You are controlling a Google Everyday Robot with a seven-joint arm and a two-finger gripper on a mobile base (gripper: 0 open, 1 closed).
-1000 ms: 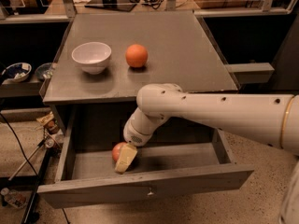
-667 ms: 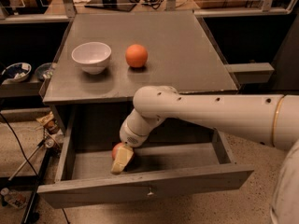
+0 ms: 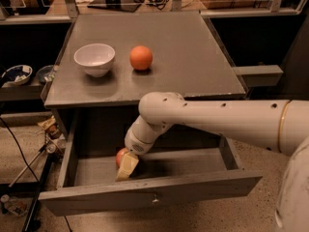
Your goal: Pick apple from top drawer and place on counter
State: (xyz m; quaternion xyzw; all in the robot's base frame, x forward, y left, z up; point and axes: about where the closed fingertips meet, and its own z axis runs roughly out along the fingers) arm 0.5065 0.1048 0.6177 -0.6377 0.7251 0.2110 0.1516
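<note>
The gripper (image 3: 125, 167) is down inside the open top drawer (image 3: 145, 195), near the drawer's front left, pressed close against the apple (image 3: 119, 155). Whether it has closed on the fruit or only touches it cannot be told. The apple lies on the drawer floor, touching the gripper on the side away from the drawer's front panel, with only a red sliver showing. Nothing else can be seen in the drawer.

The white arm (image 3: 212, 124) reaches in from the drawer's right side, bends at a rounded joint above the drawer's middle and drops to the gripper. A small metal knob (image 3: 154, 197) sits at the centre of the drawer's front panel.

The counter (image 3: 188, 57) lies directly above and behind the drawer. On it, over the drawer's left half, stand a white bowl (image 3: 94, 58) whose visible inside is bare, and, just to its right and apart from it, an orange (image 3: 141, 57).

Against a second ago, the arm's joint has moved a little toward the drawer's left side and the gripper has edged the same way with the apple beside it; bowl and orange have not moved.

Most of the apple is hidden by the gripper and wrist. The arm is cut off at the right edge. Left of the drawer, dishes (image 3: 17, 74) and floor cables (image 3: 19, 144) sit in shadow, hard to make out.
</note>
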